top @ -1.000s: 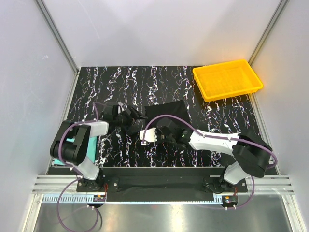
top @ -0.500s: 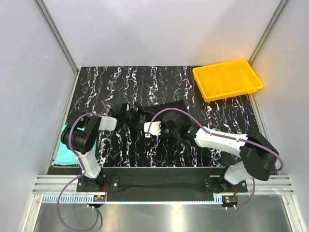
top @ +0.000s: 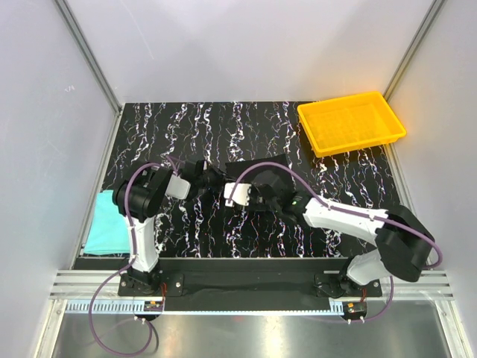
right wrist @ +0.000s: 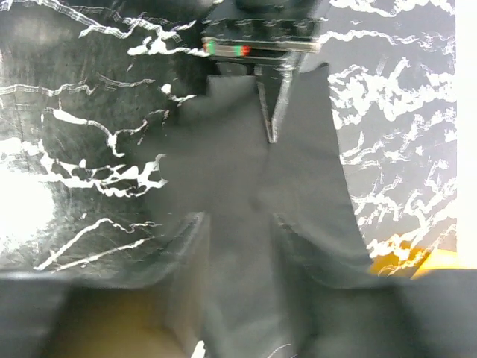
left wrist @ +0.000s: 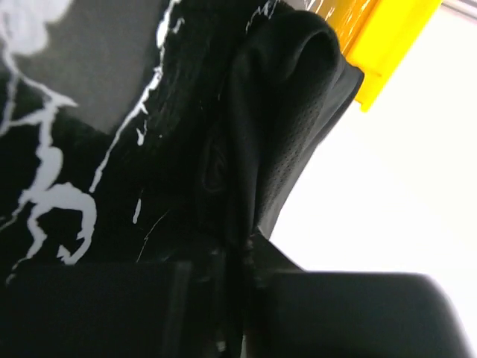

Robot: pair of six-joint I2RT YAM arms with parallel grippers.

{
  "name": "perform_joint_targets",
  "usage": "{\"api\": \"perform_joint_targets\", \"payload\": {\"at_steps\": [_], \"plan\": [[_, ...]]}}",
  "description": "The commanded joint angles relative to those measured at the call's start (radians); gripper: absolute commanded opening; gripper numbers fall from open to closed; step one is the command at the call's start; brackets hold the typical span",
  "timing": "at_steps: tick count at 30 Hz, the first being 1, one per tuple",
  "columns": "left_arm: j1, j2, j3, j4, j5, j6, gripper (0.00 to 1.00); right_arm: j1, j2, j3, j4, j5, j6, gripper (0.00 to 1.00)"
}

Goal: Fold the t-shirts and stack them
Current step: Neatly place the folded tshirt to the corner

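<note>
Pinching a ridge of the black t-shirt [left wrist: 287,112] between the pressed-together jaws of the left gripper [left wrist: 238,257], with the cloth rising up from the tips. Seems different at the right gripper [right wrist: 240,224]: open over the same shirt, though much blurred there. Held just beside each other at the middle of the table [top: 186,127], with the shirt bunched between them and spreading to the far right. Compared with one second ago, carried both a little toward the far side, and swung the left arm off the near left corner, uncovering the teal t-shirt [top: 108,222], flat and apparently folded already. Judging from this, in the middle of folding the black one; not yet laid flat, not yet stacked with the teal. Well apart at the far right, the yellow tray [top: 350,123], not involved
</note>
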Motion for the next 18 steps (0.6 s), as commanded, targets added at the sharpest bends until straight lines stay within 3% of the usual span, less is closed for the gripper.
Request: {"api": "perform_joint_targets", "payload": {"at_steps": [1,5,8,12,13,16,18], "plan": [[0.001,-0.035,0.002,0.082,-0.02,0.059,0.0,-0.008,-0.131,0.01,0.027,0.092,0.117,0.61],[0.002,-0.159,-0.013,-0.068,-0.098,0.194,0.0,-0.008,-0.267,-0.007,-0.063,0.261,0.278,0.91],[0.002,-0.277,-0.035,-0.174,-0.178,0.285,0.0,-0.008,-0.387,-0.004,-0.24,0.24,0.375,1.0],[0.007,-0.415,-0.023,-0.35,-0.311,0.363,0.0,-0.006,-0.54,-0.033,-0.346,0.248,0.492,1.0],[0.009,-0.44,-0.011,-0.457,-0.345,0.374,0.0,-0.006,-0.583,-0.038,-0.358,0.243,0.531,1.0],[0.022,-0.522,0.069,-0.716,-0.488,0.417,0.0,-0.006,-0.622,-0.035,-0.415,0.225,0.582,1.0],[0.042,-0.572,0.114,-0.8,-0.568,0.441,0.0,-0.006,-0.628,-0.021,-0.449,0.226,0.601,1.0]]}}
